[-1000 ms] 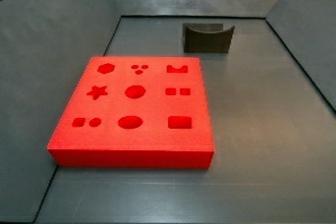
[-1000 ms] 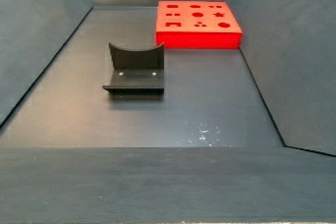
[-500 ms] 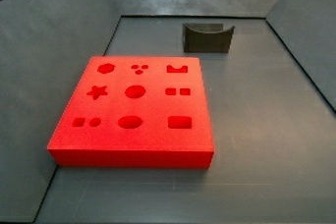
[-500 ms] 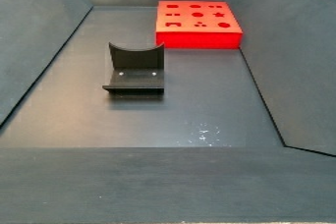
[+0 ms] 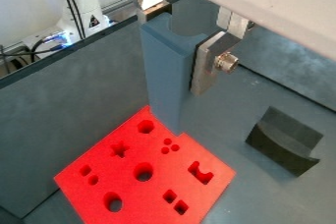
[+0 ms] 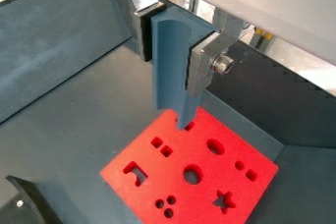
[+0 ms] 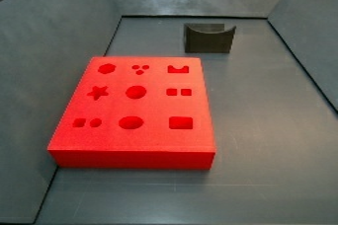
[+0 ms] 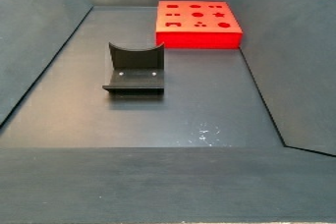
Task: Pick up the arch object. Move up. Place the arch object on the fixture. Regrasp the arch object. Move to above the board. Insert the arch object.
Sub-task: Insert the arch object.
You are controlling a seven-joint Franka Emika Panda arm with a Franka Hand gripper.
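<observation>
In both wrist views my gripper point(image 5: 174, 66) point(image 6: 171, 71) is shut on the arch object point(image 5: 164, 100) point(image 6: 168, 41), a grey-blue elongated block hanging upright between the silver fingers point(image 5: 210, 66). The arch notch runs along the block's whole length. The piece hangs well above the board point(image 5: 178, 184) point(image 6: 217, 169), a bright red slab with shaped recesses. In both side views the board point(image 7: 152, 81) point(image 8: 199, 39) lies flat on the floor. Neither the gripper nor the arch object shows in them. The fixture point(image 7: 209, 37) point(image 8: 134, 69) stands bare, apart from the board.
Grey sloping walls point(image 7: 53, 12) point(image 8: 39, 61) enclose the floor. The fixture point(image 5: 286, 140) point(image 6: 27, 203) stands off to one side of the board, with open floor between them. The board's arch-shaped recess point(image 7: 180, 69) is in the row nearest the fixture.
</observation>
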